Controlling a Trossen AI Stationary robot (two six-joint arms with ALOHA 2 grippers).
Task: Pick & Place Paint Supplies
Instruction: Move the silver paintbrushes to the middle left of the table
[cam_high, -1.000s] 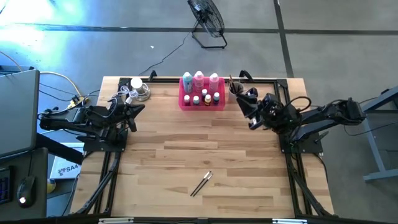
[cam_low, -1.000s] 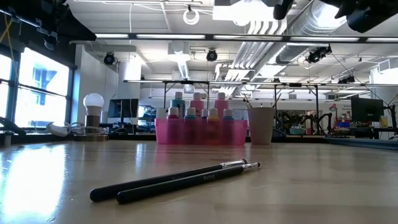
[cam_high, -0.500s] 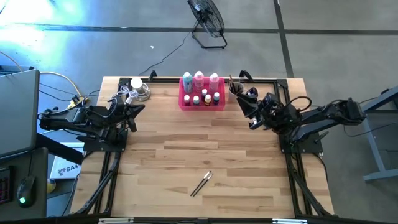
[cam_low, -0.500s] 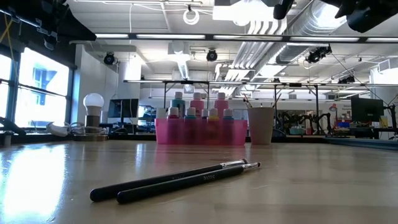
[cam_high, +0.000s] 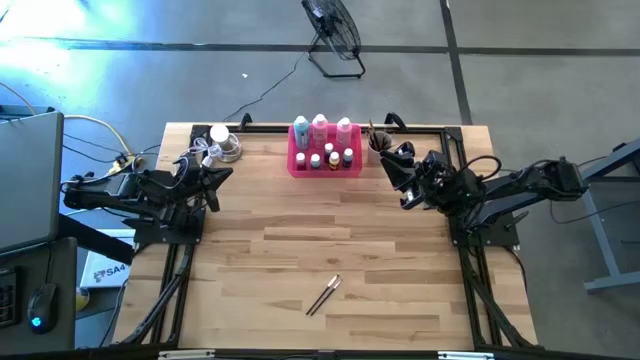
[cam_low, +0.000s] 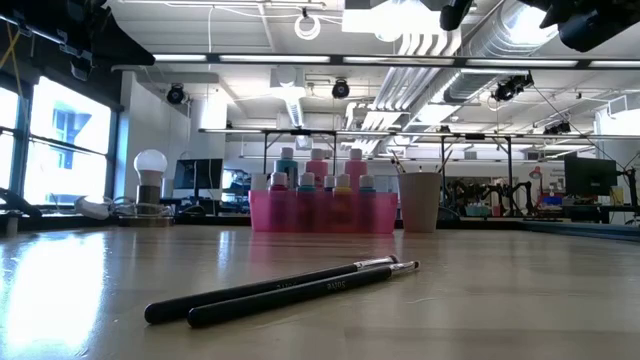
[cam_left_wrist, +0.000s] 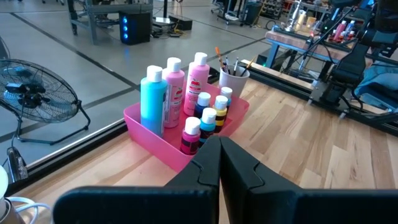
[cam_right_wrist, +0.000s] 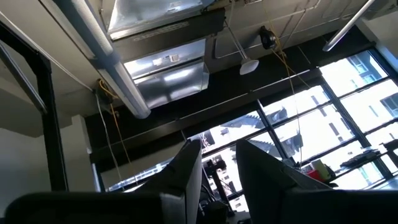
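Two paintbrushes (cam_high: 323, 296) lay loose side by side on the wooden table (cam_high: 300, 250), well apart from both grippers, toward near edge, touching neither. Three taller bottles (cam_left_wrist: 174, 93) stood upright in pink tray (cam_left_wrist: 146, 130) with tiny bottles (cam_left_wrist: 208, 118) in front row; tray sat ahead of left gripper (cam_left_wrist: 219, 163), just beside right gripper (cam_high: 398, 172). More brushes stood in beige cup (cam_left_wrist: 233, 79), touching tray's end, nearest right gripper. Left gripper hung at table's left edge, fingers pressed fully together, holding nothing. Right gripper raised near cup, pointed upward at ceiling, fingers (cam_right_wrist: 186, 171) parted with small gap, nothing visible between them. White bulb lamp (cam_high: 220, 135) and cables behind left gripper. Floor fan (cam_high: 333, 30) beyond the table.
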